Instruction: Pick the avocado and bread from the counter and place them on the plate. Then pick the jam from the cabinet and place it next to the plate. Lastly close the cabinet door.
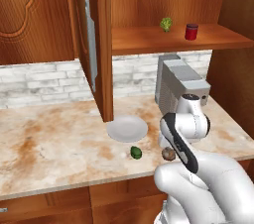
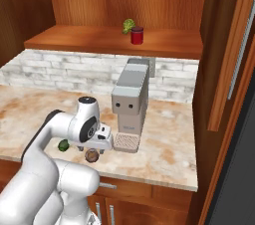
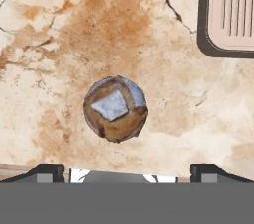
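While the tool (image 3: 127, 171) hangs over the table (image 1: 54, 143) with its jaws spread wide and nothing between them, the bread (image 3: 115, 108) lies directly beneath it, a small mottled brown-grey lump resting alone on the marble near the front edge. Seen from the hand, the bread sits roughly centred between the two dark fingertips (image 3: 45, 172), a little toward one side, so a slight sideways correction before descending looks wise. The avocado (image 1: 136, 152) rests just beside the bread, toward the robot's left, and the plate (image 1: 127, 129) lies a little behind both, bare, close to the open cabinet door (image 1: 92, 44). A grey machine (image 2: 130, 102) with a ribbed drip tray (image 3: 232, 10) stands near the bread on the other side, so the descent should go straight down to keep clear of it. Because the lump is rounded and faceted, closing on its widest part, low to the table, should hold best; a high pinch might let it roll out. The jam (image 1: 191, 31) waits on the cabinet (image 1: 149, 10) shelf beside a leafy green item (image 1: 166, 24).
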